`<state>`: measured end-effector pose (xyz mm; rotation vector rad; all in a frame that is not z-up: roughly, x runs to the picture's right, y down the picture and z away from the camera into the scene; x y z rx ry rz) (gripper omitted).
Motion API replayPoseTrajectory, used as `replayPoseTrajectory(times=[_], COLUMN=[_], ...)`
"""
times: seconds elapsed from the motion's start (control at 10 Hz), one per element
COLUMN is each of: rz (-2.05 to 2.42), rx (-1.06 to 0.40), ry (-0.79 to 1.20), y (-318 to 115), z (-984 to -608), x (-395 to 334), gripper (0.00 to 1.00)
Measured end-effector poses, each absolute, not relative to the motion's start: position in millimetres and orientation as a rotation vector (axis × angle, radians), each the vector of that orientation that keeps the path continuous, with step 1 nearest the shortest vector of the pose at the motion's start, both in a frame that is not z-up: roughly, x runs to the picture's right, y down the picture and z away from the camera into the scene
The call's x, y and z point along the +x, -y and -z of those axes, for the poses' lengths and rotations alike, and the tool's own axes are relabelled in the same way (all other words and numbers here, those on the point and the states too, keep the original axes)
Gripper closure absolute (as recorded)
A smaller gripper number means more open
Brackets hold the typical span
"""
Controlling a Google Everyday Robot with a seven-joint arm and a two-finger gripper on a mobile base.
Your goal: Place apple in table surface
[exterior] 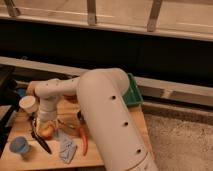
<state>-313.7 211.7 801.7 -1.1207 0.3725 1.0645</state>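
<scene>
The robot's white arm fills the middle of the frame and bends down to the lower left, where the gripper sits right over the apple on the table surface. A white cup stands just above it and a blue cup lower left. A red chili pepper and a blue-grey cloth lie to the right, and a green tray shows behind the arm.

The table surface fills the lower left; on it stand a white cup and a blue cup; a black utensil, grey-blue cloth and red chili pepper lie beside the apple; the gripper sits directly over the apple.
</scene>
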Motion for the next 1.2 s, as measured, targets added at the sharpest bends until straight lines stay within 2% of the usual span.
replayPoseTrajectory(times=[0.4,0.6,0.9,1.2], rz=[-1.084,-1.111,-1.193,-1.279], rx=[-1.082,-1.062,-1.007,-0.935], ry=[-0.38,-0.347,-0.248,-0.195], y=[-207.1,-195.1,-146.4,-102.7], z=[-800.9,-795.7,-781.4,-782.6], x=[-308.6,-303.7,-280.5,-247.9], gripper=[0.95,1.0,1.0,1.0])
